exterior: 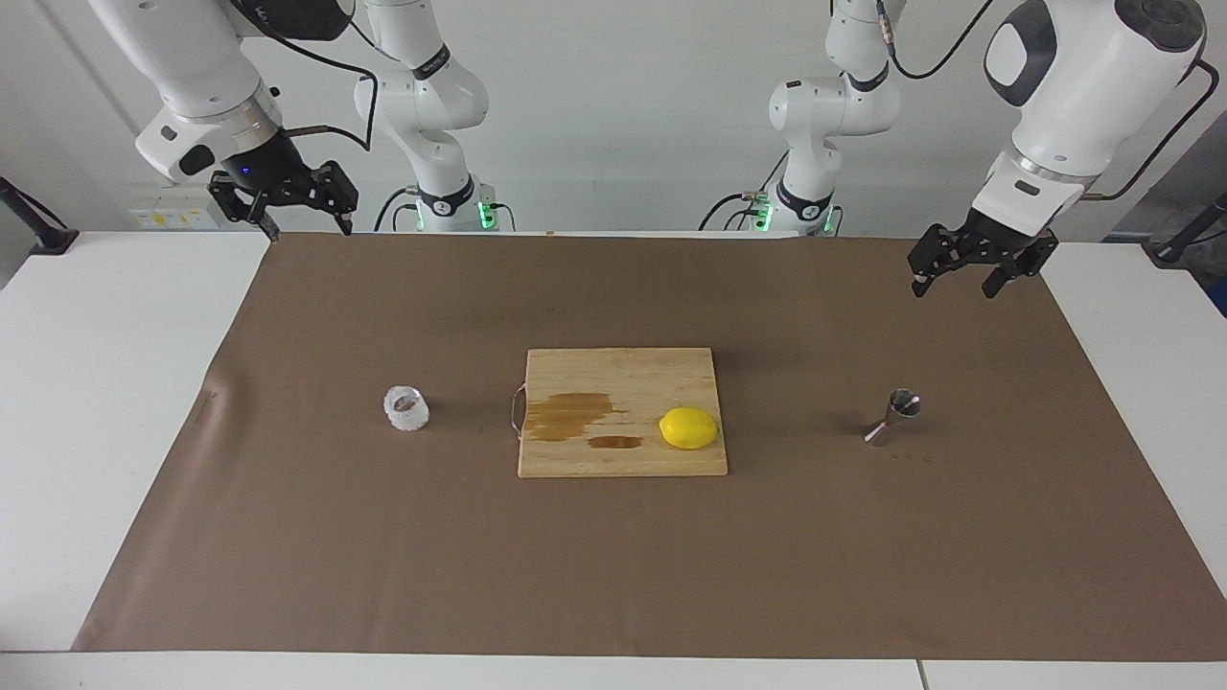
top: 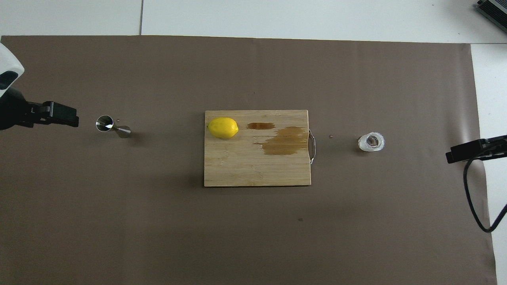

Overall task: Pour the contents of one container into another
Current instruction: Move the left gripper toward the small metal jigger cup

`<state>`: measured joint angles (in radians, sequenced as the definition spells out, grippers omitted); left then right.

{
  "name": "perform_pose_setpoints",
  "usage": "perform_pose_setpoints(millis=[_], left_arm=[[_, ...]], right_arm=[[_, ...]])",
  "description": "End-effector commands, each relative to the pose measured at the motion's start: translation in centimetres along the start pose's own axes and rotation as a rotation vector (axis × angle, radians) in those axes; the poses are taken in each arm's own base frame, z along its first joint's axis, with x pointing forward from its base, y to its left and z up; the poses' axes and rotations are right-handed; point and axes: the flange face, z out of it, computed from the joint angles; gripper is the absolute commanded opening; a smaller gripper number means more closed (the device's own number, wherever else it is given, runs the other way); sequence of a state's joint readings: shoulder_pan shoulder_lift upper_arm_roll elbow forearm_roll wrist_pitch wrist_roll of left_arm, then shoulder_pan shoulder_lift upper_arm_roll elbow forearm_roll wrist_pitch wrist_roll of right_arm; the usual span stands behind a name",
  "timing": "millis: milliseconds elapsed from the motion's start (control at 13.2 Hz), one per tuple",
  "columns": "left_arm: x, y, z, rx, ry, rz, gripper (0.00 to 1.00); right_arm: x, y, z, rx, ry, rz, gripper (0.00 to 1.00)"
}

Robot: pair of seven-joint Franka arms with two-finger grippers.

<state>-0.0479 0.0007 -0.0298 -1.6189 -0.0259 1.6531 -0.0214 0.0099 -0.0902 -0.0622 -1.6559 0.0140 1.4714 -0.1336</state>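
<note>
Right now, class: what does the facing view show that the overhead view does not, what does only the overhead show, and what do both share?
Only the facing view shows the arms' bases, the wall, and both whole grippers up in the air with open jaws: the left gripper and the right gripper. Only the overhead view looks straight into the jigger and the cup, and shows just parts of the grippers at its edges. Both show the board with its stains, the lemon on it, the brown mat, and cup and jigger untouched.
</note>
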Motion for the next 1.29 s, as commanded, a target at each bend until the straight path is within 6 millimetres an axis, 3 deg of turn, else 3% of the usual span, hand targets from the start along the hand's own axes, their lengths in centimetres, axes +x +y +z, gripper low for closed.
perform_pose_setpoints(millis=[0,455,835,911,1063,1215], left_arm=[[-0.6,-0.2,-0.2,0.005,0.016,0.005,1.0],[-1.6,0.4,-0.5,0.007,-0.003,0.01,1.0],[-1.3,-1.2,0.3,0.006,-0.028,-0.022,1.0],[-1.0,-1.5,0.5,0.006,-0.03,-0.033,1.0],[1.0,-3.9,1.4,-0.009,-0.051,-0.083,1.0],[3.0,-4.7,3.2,-0.078,-0.084,-0.225,1.0]], right_arm=[[-0.1,0.0,-0.2,-0.006,-0.009,0.014,1.0],[-0.1,0.0,-0.2,-0.006,-0.009,0.014,1.0],[-0.1,0.0,-0.2,-0.006,-0.009,0.014,1.0],[-0.1,0.0,-0.2,-0.006,-0.009,0.014,1.0],[-0.1,0.0,-0.2,-0.006,-0.009,0.014,1.0],[-0.1,0.0,-0.2,-0.006,-0.009,0.014,1.0]])
